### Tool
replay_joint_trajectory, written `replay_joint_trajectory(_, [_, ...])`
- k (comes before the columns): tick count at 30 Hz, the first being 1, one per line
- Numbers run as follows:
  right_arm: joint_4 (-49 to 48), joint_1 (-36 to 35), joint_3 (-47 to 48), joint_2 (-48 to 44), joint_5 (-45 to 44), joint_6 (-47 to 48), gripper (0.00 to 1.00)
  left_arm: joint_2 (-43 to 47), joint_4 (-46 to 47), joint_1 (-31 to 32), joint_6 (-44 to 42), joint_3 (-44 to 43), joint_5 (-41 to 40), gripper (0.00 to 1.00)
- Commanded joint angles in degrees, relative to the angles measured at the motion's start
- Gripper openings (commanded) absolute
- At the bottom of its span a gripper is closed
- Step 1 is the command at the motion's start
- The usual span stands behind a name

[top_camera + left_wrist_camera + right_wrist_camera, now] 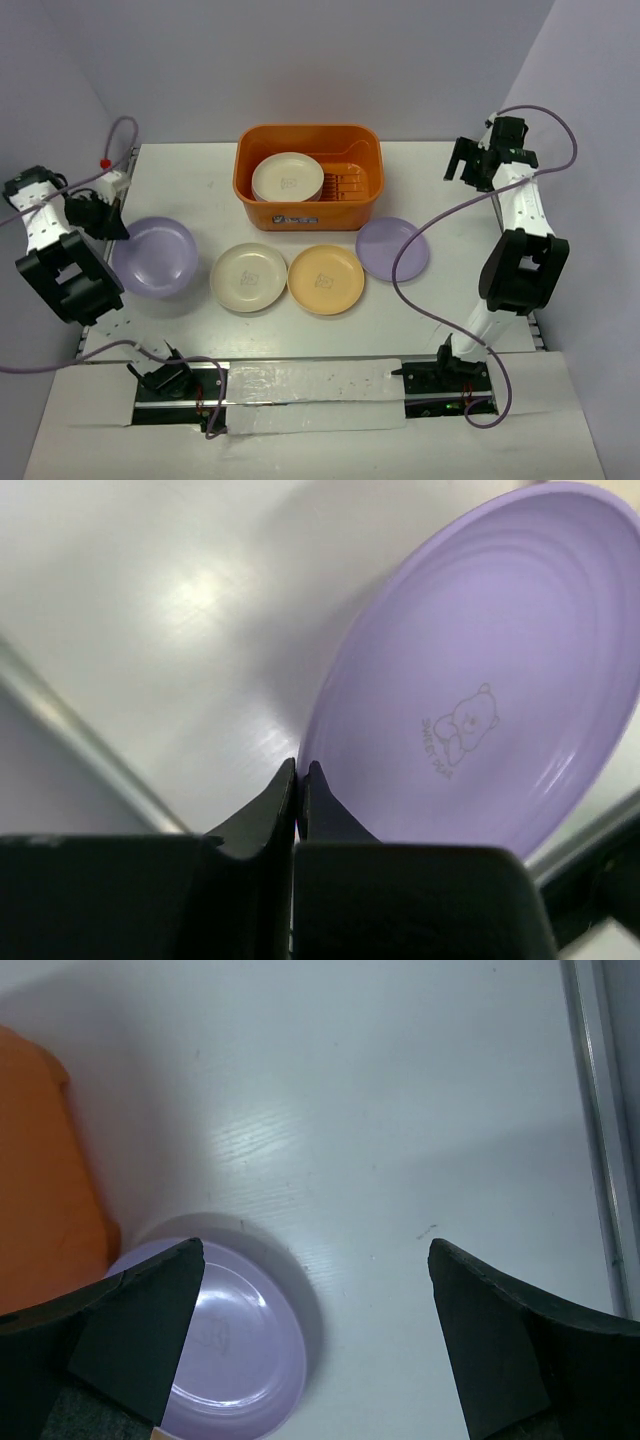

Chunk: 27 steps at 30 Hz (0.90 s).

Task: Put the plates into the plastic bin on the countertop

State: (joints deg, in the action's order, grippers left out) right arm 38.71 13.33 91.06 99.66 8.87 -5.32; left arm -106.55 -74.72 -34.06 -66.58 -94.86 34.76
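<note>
The orange plastic bin [362,205] stands at the back middle of the white countertop [200,175], with a cream plate [288,177] in its left half. My left gripper [117,231] is shut on the left rim of a large lavender plate [157,257]. In the left wrist view the fingertips [312,778] pinch that plate's edge [470,680], which looks tilted off the table. A cream plate [249,277], a yellow-orange plate [326,279] and a smaller lavender plate [385,245] lie in front of the bin. My right gripper [456,165] is open and empty, right of the bin and above the table [315,1290].
The right wrist view shows the bin's corner [40,1180] and the smaller lavender plate [240,1360] at lower left. A metal rail runs along the table's right edge [590,1110], and another along the left edge [80,750]. Purple cables hang by both arms.
</note>
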Motion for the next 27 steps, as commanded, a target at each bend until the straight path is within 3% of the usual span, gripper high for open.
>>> replay_joint_trajectory(1, [0.1,0.6,-3.1,-4.3,0.8,1.8,1.00,6.1,1.3,-0.3,25.2,-9.3,14.8,0.00])
replay_joint_trajectory(6, [0.8,0.8,-8.4,-6.3,4.3,4.2,1.00,8.3,23.5,5.0,62.2,-16.3,17.2,0.00])
replay_joint_trajectory(10, [0.6,0.8,-13.3,-8.6,5.4,5.8,1.00,10.9,37.2,16.2,80.4,-17.0,5.9,0.00])
replay_joint_trajectory(16, [-0.8,0.8,-18.2,-10.8,4.6,7.3,1.00,7.0,43.2,34.3,87.6,-19.4,-23.1,0.00])
replay_joint_trajectory(22, [-2.1,0.2,-19.8,-11.2,4.1,6.2,1.00,-2.5,43.5,43.2,89.8,-24.7,-32.6,0.00])
replay_joint_trajectory(27, [-1.6,-0.5,-17.6,-10.4,4.1,6.3,1.00,-9.4,43.4,45.2,89.0,-27.0,-32.8,0.00])
